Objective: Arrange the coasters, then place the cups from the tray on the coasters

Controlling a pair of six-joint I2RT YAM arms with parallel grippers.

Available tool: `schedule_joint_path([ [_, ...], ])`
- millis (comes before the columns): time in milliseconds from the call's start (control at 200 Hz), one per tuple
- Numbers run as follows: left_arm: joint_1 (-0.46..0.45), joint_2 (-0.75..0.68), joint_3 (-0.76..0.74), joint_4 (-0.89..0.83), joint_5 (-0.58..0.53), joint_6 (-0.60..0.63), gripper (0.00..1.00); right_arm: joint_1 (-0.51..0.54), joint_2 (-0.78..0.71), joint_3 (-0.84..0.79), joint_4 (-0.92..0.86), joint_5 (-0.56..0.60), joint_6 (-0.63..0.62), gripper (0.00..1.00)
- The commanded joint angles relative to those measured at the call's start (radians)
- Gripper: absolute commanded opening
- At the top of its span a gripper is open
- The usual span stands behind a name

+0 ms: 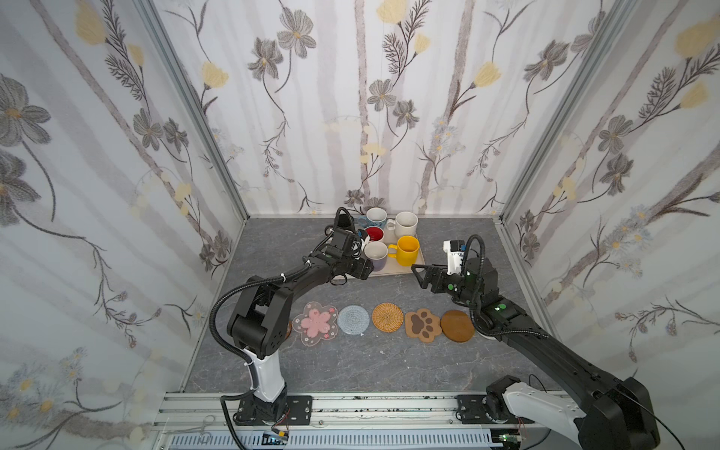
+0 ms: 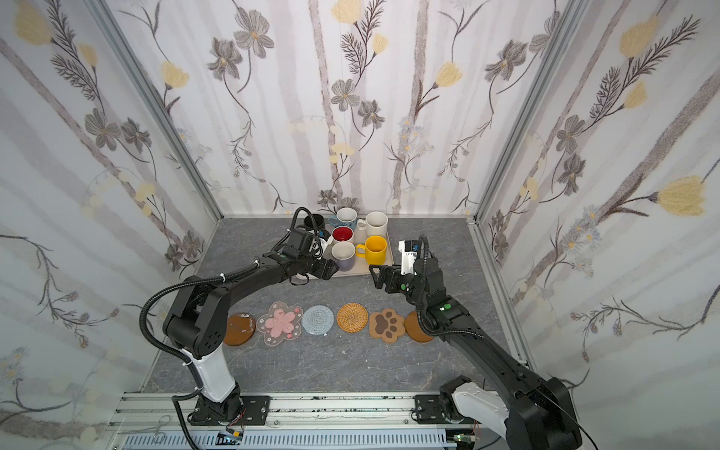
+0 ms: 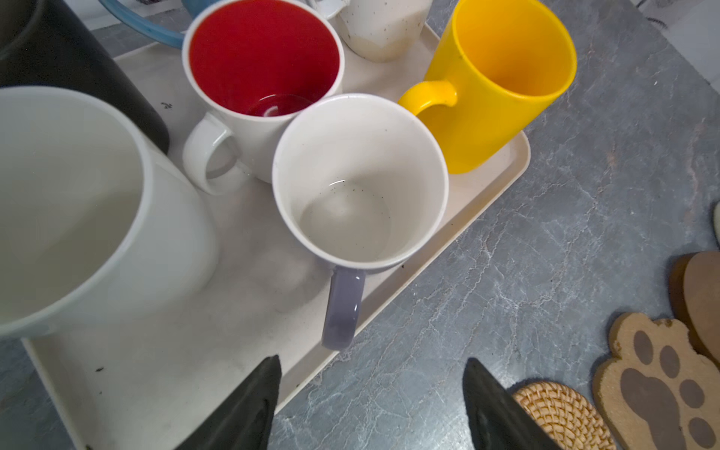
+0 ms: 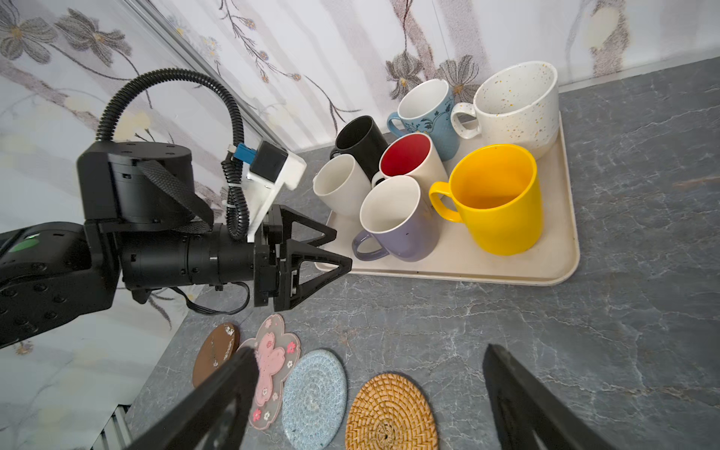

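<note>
Lavender mug [image 1: 377,255] stands on the tray's [image 1: 422,258] lower edge, mid-frame in both top views, partly behind the left arm [image 1: 296,278]; seven coasters [image 1: 353,320] show. Left wrist view: left gripper [image 3: 372,362], wide and empty at bottom centre, should straddle the mug's handle [image 3: 343,307] squarely. Right wrist view: right gripper [image 4: 370,350] wide, empty, bottom of frame.

left pincer [image 4: 343,248]: jaws apart, empty | right pincer [image 1: 417,276]: jaws apart, empty | both arms reaching forward
</note>
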Motion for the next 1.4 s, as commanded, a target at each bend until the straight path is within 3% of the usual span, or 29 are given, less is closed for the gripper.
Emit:
schedule_joint_path([
  [0, 0.004, -0.068, -0.023, 0.003, -0.062, -0.079, 0.88, 0.032, 0.045, 0.020, 0.035, 0.124, 0.112, 0.87],
  [90, 0.030, -0.153, -0.034, -0.019, -0.038, -0.183, 1.00, 0.082, 0.102, 0.035, 0.059, 0.161, 0.163, 0.86],
  [205, 0.049, -0.299, -0.074, -0.022, -0.042, -0.297, 1.00, 0.170, 0.187, 0.108, 0.081, 0.246, 0.231, 0.86],
  [345, 0.051, -0.451, -0.144, -0.051, -0.141, -0.425, 1.00, 0.286, 0.295, 0.185, 0.087, 0.341, 0.305, 0.86],
  [490, 0.050, -0.592, -0.265, -0.086, -0.211, -0.533, 1.00, 0.332, 0.423, 0.273, 0.071, 0.378, 0.362, 0.84],
  [709, 0.048, -0.815, -0.370, -0.172, -0.303, -0.504, 1.00, 0.373, 0.610, 0.446, -0.040, 0.455, 0.478, 0.79],
  [934, 0.078, -0.879, -0.450, -0.177, -0.186, -0.531, 1.00, 0.382, 0.760, 0.572, -0.105, 0.508, 0.573, 0.78],
  [1194, 0.079, -0.965, -0.454, -0.181, -0.222, -0.488, 1.00, 0.372, 0.928, 0.803, -0.297, 0.575, 0.556, 0.74],
  [1394, 0.080, -1.006, -0.460, -0.187, -0.263, -0.475, 1.00, 0.355, 0.988, 0.842, -0.323, 0.583, 0.561, 0.73],
])
